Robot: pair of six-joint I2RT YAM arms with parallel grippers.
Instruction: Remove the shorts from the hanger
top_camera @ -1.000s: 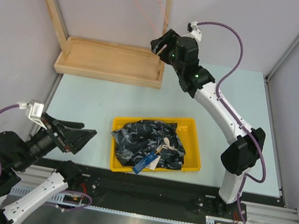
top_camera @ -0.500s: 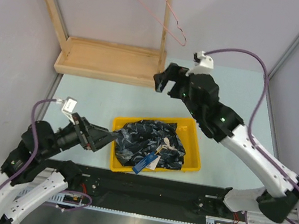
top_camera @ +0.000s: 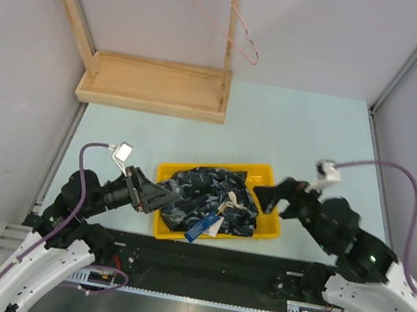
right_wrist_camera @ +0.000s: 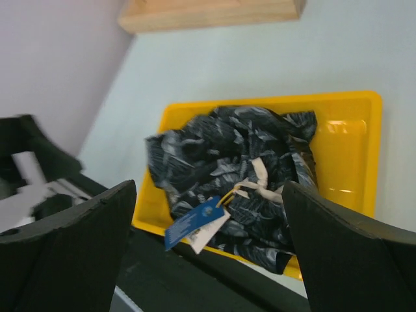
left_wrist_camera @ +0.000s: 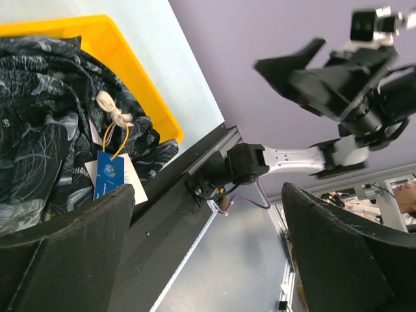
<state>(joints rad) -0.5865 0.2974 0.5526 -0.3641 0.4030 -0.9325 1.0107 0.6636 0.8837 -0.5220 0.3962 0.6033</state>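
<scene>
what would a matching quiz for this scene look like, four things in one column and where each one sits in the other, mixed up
Things
1. shorts
2. hanger
3. blue tag
4. wooden tray

Places
A. empty, up at the back beside the wooden post
B. on the table, far left
C. bunched up in the yellow tray
D. lying over the yellow tray's near rim

Pairs: 1-C, 2-A, 3-D, 4-B
</scene>
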